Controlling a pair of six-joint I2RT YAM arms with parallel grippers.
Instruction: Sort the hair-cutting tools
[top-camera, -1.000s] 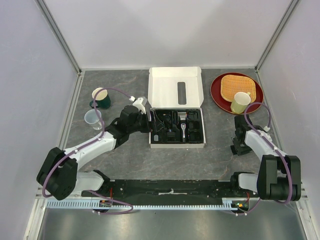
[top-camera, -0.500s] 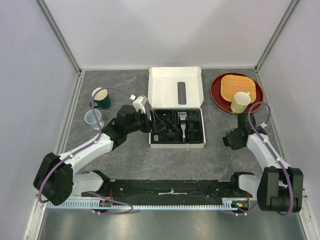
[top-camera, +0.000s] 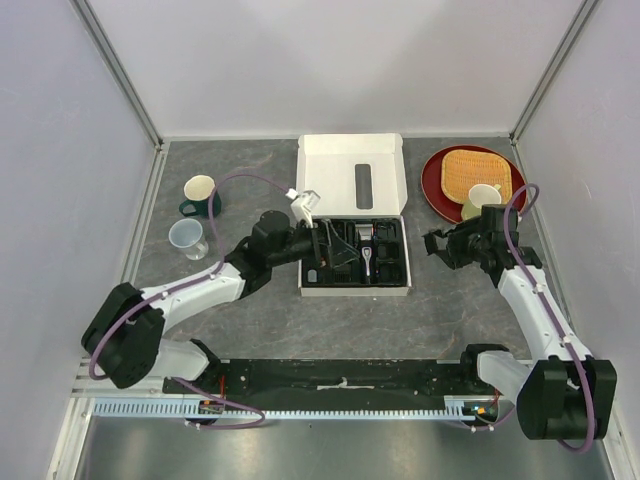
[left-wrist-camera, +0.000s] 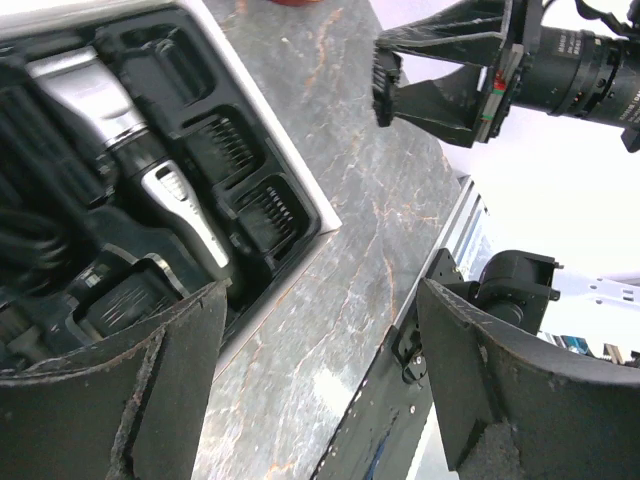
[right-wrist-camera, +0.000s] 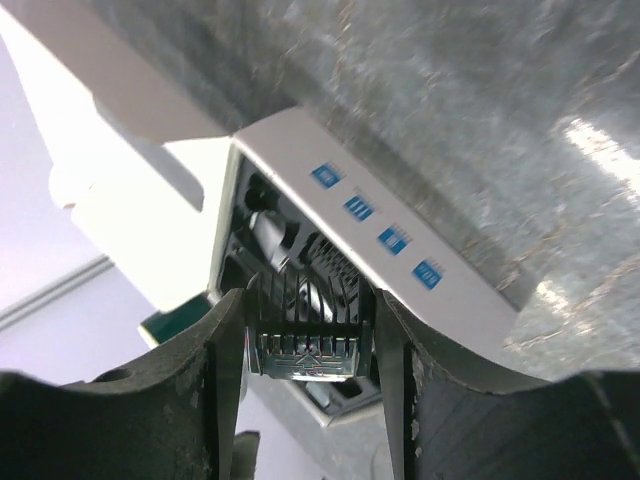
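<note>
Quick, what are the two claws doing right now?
Left gripper: open, holding nothing.
Right gripper: closed on a comb guard.

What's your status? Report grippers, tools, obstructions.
Left gripper open over the tray, left end. Right gripper clamped on a comb guard, right of the box. Clipper seated in tray. Nothing between them.
</note>
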